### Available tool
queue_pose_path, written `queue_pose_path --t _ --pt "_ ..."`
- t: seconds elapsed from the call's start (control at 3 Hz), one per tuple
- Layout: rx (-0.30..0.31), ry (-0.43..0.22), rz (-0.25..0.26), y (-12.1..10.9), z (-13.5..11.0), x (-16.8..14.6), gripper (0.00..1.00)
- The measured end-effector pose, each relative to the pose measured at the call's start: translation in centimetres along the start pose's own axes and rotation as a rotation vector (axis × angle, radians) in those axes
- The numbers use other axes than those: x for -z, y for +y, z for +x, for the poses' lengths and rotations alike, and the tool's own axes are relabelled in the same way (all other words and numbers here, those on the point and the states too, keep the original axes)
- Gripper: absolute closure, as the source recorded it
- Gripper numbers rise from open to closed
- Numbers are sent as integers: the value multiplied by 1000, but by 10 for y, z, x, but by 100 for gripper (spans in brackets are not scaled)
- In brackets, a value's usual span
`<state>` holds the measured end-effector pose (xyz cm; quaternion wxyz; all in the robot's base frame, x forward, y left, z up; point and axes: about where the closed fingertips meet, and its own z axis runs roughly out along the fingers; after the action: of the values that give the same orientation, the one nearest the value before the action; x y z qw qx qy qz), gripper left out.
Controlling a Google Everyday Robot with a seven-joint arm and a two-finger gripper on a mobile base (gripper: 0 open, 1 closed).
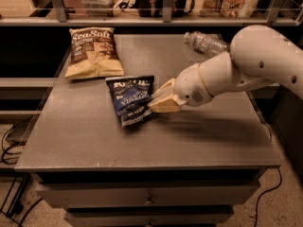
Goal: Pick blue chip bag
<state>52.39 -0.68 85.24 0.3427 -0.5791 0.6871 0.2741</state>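
Note:
The blue chip bag [130, 100] is dark navy with white lettering and lies near the middle of the grey table [142, 148], its right edge crumpled. My gripper [163, 101], with cream-coloured fingers on the end of a white arm [246, 65], comes in from the right. It is closed on the bag's right edge. The bag's right side looks slightly raised and its left part rests on the table.
A yellow-and-brown Sea Salt chip bag [92, 51] lies at the table's back left. A clear water bottle [206, 42] lies on its side at the back right. A shelf with a metal rail [142, 19] runs behind the table. Drawers sit below the front edge.

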Motion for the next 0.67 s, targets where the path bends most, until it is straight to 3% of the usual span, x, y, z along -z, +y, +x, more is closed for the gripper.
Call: queue_pose_path --t 0.33,0.67 --pt "61 -3 61 -17 -20 30 100" --pt "135 -14 125 -35 -47 68 100"
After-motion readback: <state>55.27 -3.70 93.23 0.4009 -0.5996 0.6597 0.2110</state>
